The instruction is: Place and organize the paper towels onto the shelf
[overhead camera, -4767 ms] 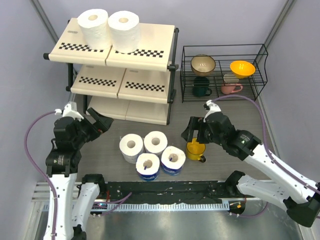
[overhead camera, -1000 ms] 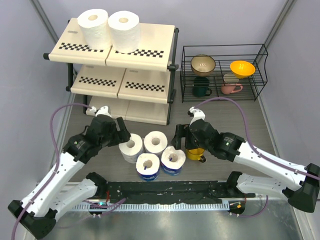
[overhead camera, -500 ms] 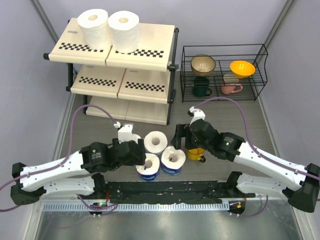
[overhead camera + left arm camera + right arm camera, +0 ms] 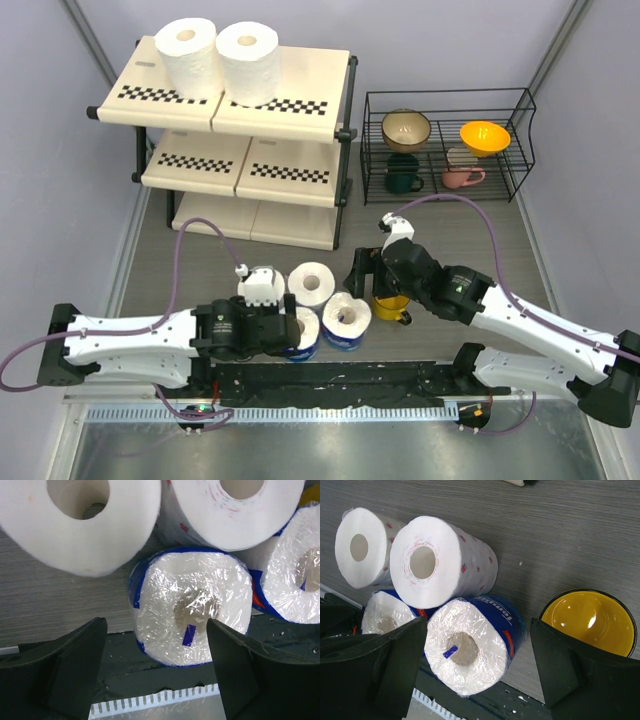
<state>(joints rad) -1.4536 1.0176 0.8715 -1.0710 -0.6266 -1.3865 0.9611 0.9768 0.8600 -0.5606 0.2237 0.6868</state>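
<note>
The left arm is now lying low along the near edge, having swung in from beside the bare rolls. The left gripper [image 4: 156, 627] is standing wide around the left blue-wrapped paper towel roll [image 4: 192, 607], not touching it, so a grasp looks imminent. The right gripper [image 4: 479, 625] is hovering wide over the other wrapped roll [image 4: 465, 652]. Two bare white rolls [image 4: 190, 50] are sitting atop the cream checkered three-tier shelf [image 4: 305, 75] at the far left corner of the grey wood-grain worktop [image 4: 200, 270], between pale lilac walls [image 4: 50, 150]
</note>
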